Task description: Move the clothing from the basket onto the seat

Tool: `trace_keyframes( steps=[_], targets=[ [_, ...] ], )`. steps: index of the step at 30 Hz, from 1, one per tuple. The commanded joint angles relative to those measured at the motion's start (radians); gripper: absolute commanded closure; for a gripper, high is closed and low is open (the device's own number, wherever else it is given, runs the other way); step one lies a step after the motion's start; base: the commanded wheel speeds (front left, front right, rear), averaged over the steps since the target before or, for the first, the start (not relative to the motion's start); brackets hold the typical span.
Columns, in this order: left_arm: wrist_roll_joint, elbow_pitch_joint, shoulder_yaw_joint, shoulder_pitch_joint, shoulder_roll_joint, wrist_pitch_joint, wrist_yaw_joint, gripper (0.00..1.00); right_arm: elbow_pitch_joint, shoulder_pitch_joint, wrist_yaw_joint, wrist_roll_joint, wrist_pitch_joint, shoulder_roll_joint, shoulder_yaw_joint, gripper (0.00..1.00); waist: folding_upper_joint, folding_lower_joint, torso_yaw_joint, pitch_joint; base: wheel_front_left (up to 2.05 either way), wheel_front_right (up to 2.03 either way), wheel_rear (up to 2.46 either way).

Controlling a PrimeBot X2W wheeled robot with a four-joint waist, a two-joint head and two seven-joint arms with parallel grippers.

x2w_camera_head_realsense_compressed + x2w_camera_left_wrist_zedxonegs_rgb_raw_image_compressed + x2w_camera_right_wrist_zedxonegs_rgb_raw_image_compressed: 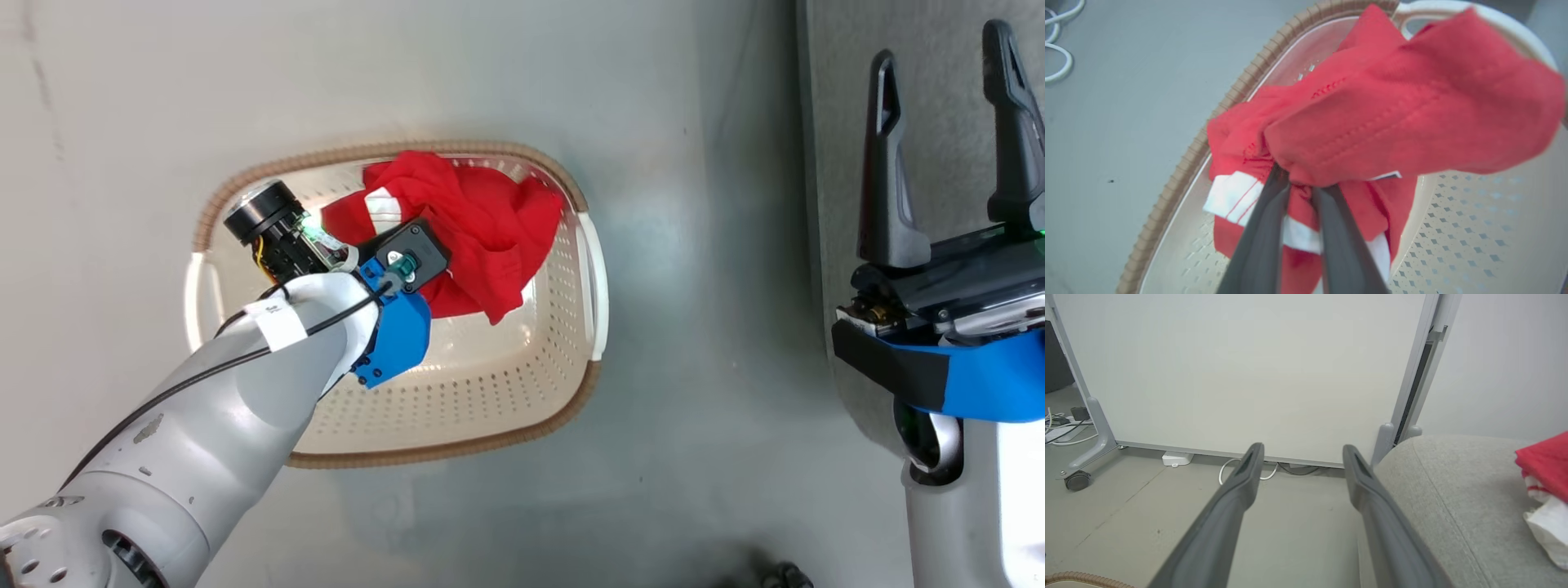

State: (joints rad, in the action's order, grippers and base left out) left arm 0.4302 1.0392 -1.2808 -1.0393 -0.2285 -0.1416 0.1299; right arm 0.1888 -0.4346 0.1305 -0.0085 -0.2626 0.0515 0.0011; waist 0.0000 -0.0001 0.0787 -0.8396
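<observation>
Red jersey point(482, 229) sits bunched at the 12 o'clock end of the basket point(457, 453), my left fingers point(1261, 237) clamped on a fold of it, seat point(947, 163) off at 3 o'clock in head view under my right fingers point(886, 163), spread and empty, so I'd carry with the left arm.

Grey floor point(694, 327) under the basket point(596, 294), the seat point(1453, 506) and a wheeled white panel point(1229, 375)
</observation>
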Motion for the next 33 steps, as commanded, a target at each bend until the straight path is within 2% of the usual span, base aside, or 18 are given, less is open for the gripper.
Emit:
trace_keyframes(
  steps=[1,9,15,18,33],
  targets=[
    [0.022,-0.002,-0.001,0.005,0.003,-0.021,0.000,1.00,-0.006,0.015,0.001,-0.002,-0.004,0.001,-0.004,0.00,0.0000,0.0001,-0.026,0.061,0.00,0.00,0.00],
    [0.162,-0.008,0.003,0.033,0.019,-0.105,0.000,1.00,-0.051,0.061,0.001,0.008,-0.003,0.012,-0.018,0.00,0.0000,0.0001,-0.057,0.209,0.00,0.00,0.00],
    [0.259,-0.035,0.051,0.066,0.017,-0.125,0.000,1.00,-0.078,0.099,0.001,0.014,-0.003,0.016,-0.022,0.00,0.0000,0.0001,-0.070,0.319,0.00,0.00,0.00],
    [0.282,-0.081,0.114,0.083,0.009,-0.125,0.000,1.00,-0.090,0.122,0.001,0.015,-0.004,0.016,-0.026,0.00,0.0000,0.0001,-0.078,0.367,0.00,0.00,0.00],
    [0.190,-0.312,0.404,0.211,-0.004,-0.125,-0.019,1.00,-0.149,0.220,0.001,0.044,-0.004,0.008,-0.026,0.00,0.0000,0.0001,-0.103,0.565,0.00,0.00,0.00]
  ],
)
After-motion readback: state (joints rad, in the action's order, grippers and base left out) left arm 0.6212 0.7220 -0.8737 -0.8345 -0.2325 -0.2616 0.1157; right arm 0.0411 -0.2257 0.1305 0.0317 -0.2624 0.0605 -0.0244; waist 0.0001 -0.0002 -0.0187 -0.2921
